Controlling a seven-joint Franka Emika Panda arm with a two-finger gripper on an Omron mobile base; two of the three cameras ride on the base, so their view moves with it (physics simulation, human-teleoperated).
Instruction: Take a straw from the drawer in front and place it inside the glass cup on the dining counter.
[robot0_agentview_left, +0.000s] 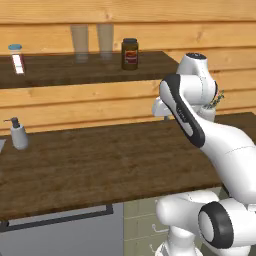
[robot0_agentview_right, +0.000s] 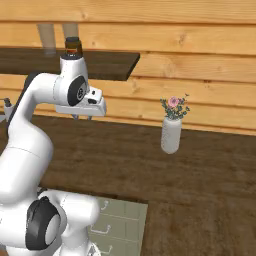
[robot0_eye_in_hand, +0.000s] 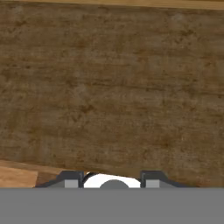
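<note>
I see my two-finger gripper (robot0_eye_in_hand: 112, 178) at the frame's bottom edge, jaws partly apart (nothing between them), above the dark-brown wood-plank dining counter (robot0_eye_in_hand: 113, 87).

tall clear tumblers (robot0_agentview_left: 79, 42): 2 | dark jar (robot0_agentview_left: 129, 54): 1 | small capped bottle (robot0_agentview_left: 16, 58): 1 | soap pump bottle (robot0_agentview_left: 18, 134): 1 | white vase with flowers (robot0_agentview_right: 171, 131): 1 | dark wooden shelf (robot0_agentview_left: 60, 70): 1 | wood-plank counter (robot0_agentview_left: 100, 165): 1 | robot arm (robot0_agentview_left: 220, 150): 1
</note>
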